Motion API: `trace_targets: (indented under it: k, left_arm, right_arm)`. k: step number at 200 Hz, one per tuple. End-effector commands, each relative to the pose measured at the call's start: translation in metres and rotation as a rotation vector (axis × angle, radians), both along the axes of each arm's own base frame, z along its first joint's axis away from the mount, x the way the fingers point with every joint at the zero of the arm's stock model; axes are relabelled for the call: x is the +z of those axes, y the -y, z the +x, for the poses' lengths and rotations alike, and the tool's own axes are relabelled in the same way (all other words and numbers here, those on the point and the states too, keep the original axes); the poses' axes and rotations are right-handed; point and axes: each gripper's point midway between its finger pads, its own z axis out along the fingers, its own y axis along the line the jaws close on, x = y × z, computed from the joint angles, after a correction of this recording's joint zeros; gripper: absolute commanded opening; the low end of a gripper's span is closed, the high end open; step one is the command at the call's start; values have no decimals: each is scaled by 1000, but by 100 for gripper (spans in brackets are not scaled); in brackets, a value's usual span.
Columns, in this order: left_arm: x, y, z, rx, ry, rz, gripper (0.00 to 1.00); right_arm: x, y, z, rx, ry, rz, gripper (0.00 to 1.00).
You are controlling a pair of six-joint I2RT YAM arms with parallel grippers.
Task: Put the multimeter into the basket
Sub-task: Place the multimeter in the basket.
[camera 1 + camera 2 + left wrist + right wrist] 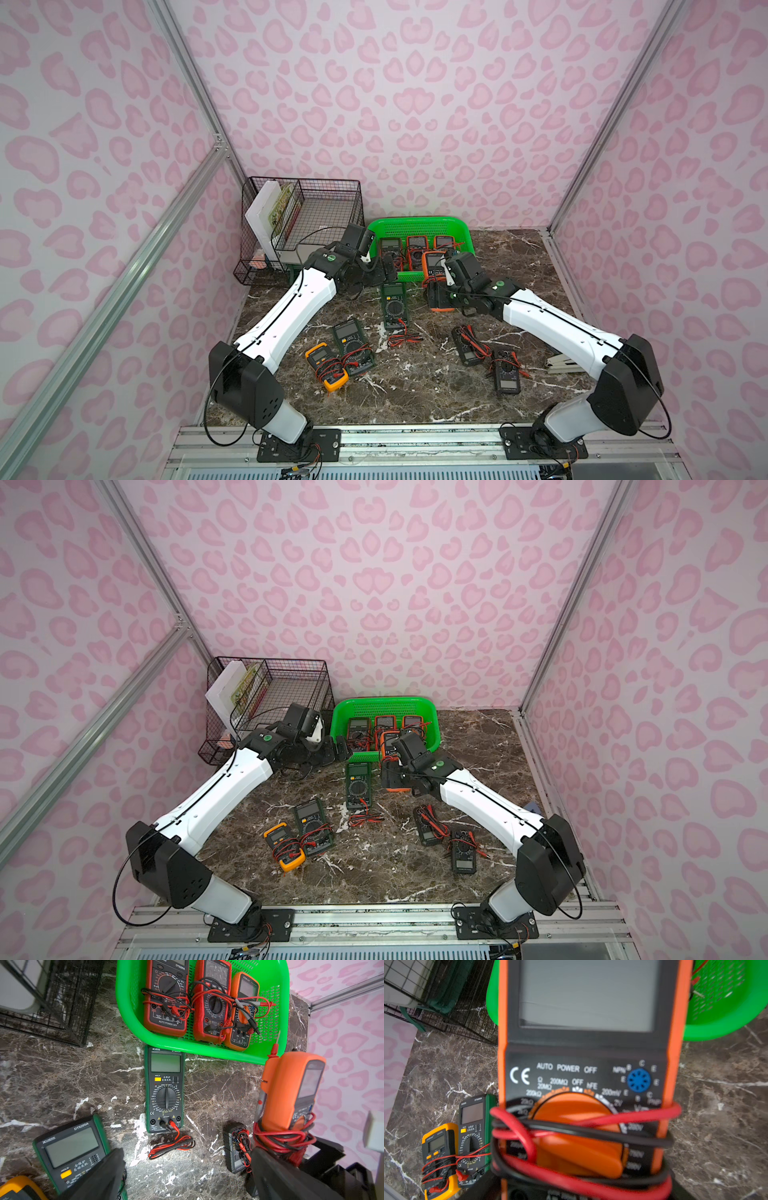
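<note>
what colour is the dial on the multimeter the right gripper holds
Orange; the dial shows best in the right wrist view.

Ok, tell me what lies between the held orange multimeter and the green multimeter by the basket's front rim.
Only bare marble table lies between the orange multimeter and the green multimeter; the left wrist view shows it best.

Both top views look down from high above the near edge toward the far wall and take in the whole table (415, 395). The left wrist camera sits low over the table, facing the far basket (124, 1007). The right wrist camera is very close to the orange multimeter (583, 1076), which fills most of its frame. Both wrist views share the basket's near rim and the wire rack (68, 1001).
</note>
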Motion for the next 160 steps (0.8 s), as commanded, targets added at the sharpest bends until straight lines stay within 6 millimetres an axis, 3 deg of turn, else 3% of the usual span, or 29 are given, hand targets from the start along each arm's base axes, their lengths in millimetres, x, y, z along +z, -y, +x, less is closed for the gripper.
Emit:
trace_targets:
  k: [1,37,47,54,103,160]
  left_arm:
    - [8,8,10,-33,38,-16,99]
    - [10,18,20,-52,45,-38,99]
    - [10,21,23,-63,49,-41,99]
    - [10,22,24,-69,49,-42,99]
    - [8,29,30,-102,50,-38,99]
    - [-8,36,30,-125,-3,-48,99]
  right_arm:
    - [18,4,21,-27,72,15,53]
    - [31,16,49,-57,108,24,54]
    - [27,18,54,-58,104,12,54]
    - [40,17,62,-60,127,27,54]
    - [37,29,97,-77,141,13,54]
    - [35,49,143,-120,170,8,55]
